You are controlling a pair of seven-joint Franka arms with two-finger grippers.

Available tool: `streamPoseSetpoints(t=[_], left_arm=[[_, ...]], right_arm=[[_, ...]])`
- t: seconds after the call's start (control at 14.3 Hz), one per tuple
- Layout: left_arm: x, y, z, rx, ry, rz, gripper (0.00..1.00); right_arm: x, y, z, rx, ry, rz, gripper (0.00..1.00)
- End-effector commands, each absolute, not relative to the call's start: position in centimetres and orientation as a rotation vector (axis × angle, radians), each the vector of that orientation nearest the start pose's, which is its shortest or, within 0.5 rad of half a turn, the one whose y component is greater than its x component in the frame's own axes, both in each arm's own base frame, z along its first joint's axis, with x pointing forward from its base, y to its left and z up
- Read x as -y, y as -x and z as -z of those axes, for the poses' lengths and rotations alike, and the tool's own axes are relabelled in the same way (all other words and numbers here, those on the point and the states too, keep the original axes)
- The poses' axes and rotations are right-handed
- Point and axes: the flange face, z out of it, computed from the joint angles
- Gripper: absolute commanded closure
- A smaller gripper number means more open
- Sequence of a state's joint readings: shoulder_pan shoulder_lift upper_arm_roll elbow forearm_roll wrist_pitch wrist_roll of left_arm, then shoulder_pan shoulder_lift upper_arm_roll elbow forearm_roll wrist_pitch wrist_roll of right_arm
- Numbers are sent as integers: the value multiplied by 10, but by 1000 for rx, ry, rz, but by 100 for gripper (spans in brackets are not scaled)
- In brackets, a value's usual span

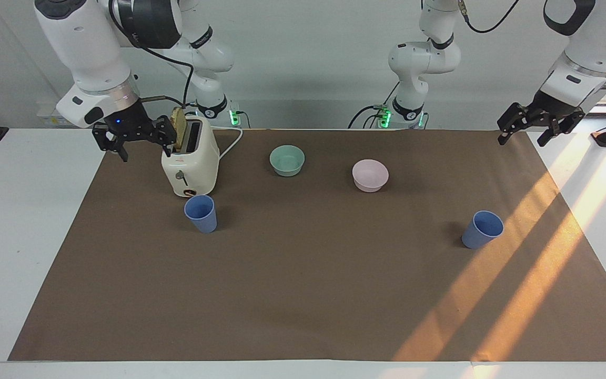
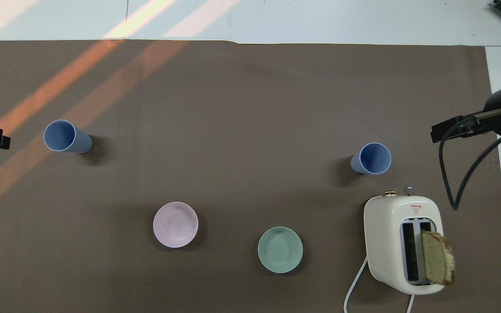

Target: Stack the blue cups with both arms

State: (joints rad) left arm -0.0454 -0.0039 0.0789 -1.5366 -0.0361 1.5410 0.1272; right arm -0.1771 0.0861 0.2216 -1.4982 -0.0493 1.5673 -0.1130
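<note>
- Two blue cups, both upright on the brown mat covering the desk, well apart from each other and not stacked.
- One blue cup just beside the front of the cream toaster, farther from the robots than it, toward the right arm's end of the desk; open mouth up, also seen from above.
- Second blue cup toward the left arm's end, near the strip of orange sunlight; seen from above with nothing in it.
- Right tool raised over the mat's edge right next to the toaster, fingers spread apart, gripping nothing.
- Left tool raised over the mat's corner at its own end, fingers likewise apart and empty, well clear of the second blue cup.
- Slice of bread standing up out of one toaster slot, tilted toward the right tool.
- Teal bowl and pink bowl side by side between the arms, nearer to the robots than both cups, each empty.
- White cord trailing from the toaster toward the robots.
</note>
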Motion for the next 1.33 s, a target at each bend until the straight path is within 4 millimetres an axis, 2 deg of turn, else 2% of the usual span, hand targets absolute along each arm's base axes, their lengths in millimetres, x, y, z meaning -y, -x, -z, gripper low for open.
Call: streamPoseSetpoints(t=[0.0,1.26], left_arm=[[-17,-546,-640,-173,3187,34,0],[-17,-549,-635,-166,3186,51,0]], right_arm=[[-13,-577,-610,221,3178,-40,0],[-13,-577,-610,221,3178,-40,0]])
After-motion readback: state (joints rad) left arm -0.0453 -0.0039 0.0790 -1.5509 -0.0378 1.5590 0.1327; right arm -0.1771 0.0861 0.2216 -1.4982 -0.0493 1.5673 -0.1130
